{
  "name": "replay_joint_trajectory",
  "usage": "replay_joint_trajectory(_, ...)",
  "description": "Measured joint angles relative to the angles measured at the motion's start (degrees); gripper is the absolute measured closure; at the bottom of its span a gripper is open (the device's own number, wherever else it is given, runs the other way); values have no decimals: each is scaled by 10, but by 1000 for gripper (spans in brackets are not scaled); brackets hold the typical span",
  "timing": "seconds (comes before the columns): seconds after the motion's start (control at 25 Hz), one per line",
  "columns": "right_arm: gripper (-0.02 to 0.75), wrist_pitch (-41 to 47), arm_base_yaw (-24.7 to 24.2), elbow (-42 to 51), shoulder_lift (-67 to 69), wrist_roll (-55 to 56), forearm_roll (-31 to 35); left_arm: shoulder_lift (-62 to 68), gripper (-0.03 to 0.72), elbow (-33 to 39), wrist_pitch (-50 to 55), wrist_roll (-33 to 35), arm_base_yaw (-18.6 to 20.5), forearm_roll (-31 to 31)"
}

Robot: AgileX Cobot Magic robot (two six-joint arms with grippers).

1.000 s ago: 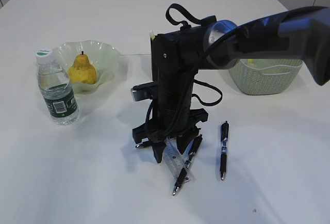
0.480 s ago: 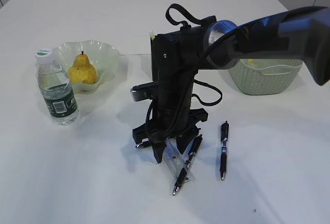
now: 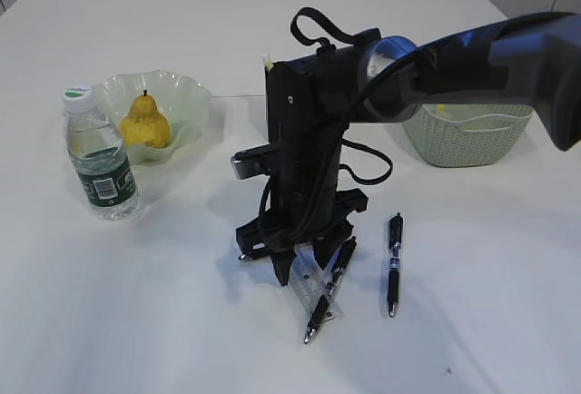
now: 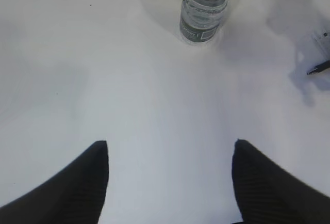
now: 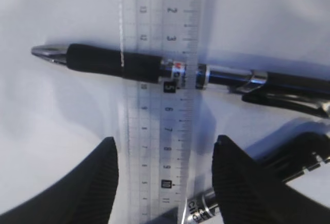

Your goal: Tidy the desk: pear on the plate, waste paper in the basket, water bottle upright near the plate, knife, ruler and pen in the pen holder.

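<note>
White tabletop fills every view. Right gripper hangs with its fingers apart, straddling the clear ruler, which runs straight out between them; a black pen lies under it just ahead. Left gripper stands open and empty, the water bottle upright well ahead.

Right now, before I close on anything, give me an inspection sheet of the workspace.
Surface: white table, bare in front.
Job's things: pear on plate; water bottle upright beside it; clear ruler over a black pen; second pen apart; basket at right.
Clutter: nothing seen.
Grippers: right gripper open, straddling the ruler; left gripper open, empty.
Cables: black loops on right arm.
Surroundings: nothing seen.
</note>
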Motion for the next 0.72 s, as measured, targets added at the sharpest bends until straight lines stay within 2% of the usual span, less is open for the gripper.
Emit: replay_joint_trajectory(0.72, 279, -14, 0, 0, 0, -1, -1, 0, 161, 0, 0, 0, 0, 0)
